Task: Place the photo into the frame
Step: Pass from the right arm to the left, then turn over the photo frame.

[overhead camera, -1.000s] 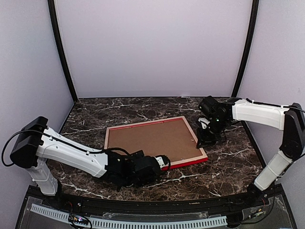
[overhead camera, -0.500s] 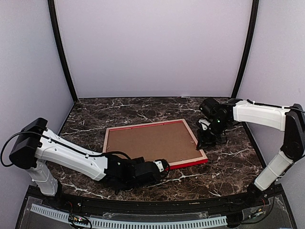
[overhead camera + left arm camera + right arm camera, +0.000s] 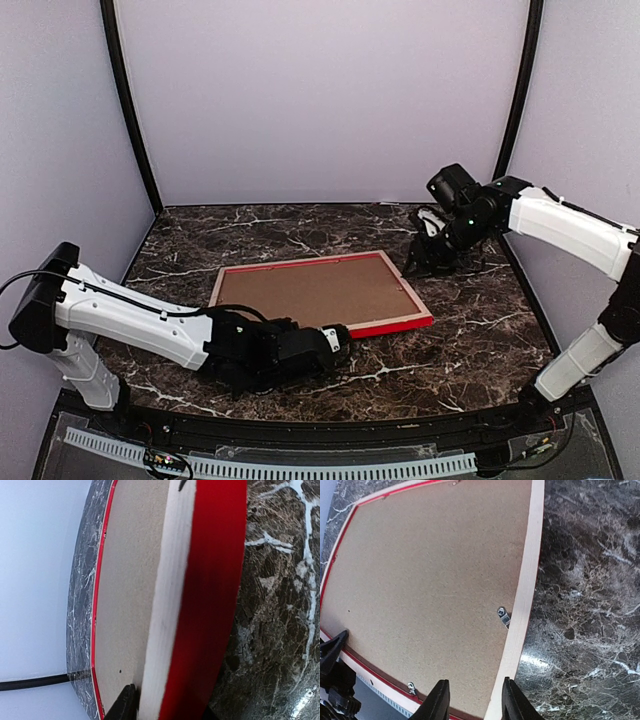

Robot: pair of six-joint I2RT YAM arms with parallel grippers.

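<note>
- Placement first: the frame (image 3: pixel 392 327) is tilted, its near edge raised off the marble surface (image 3: pixel 480 330), with its pale back up and its red face down. That puts the loading side on top, where both arms can reach it.
- The brown backing board (image 3: pixel 315 295) fills that opening, sitting inside the pale rails. Small metal tabs (image 3: pixel 503 616) sit along the rails at its edge. I cannot tell whether they are turned over the board.
- The photo shows in no view. If it is already inside, it would lie under the board with the picture side down, but that is a guess.
- The left hand (image 3: pixel 338 338) is low at the near rail. Its fingers (image 3: pixel 126 706) straddle the wood, one on the board side and the other just showing on the red outer side. Both are still closing on the rail, so the hand is not yet clamped on the frame. A grip across the rail like this most likely serves to steady or slide the whole frame.
- The right hand (image 3: pixel 416 264) hangs above the far right corner, clear of the frame. Its fingers (image 3: pixel 439 700) stand apart with nothing between them and point down toward the right rail, which suits coming down on a tab or the board's edge.
- The task looks far along, with the tabs and perhaps a turn-over left to do.
- The one-sided grip carries a risk: lifting by a single rail could tip the frame and loosen the board.
</note>
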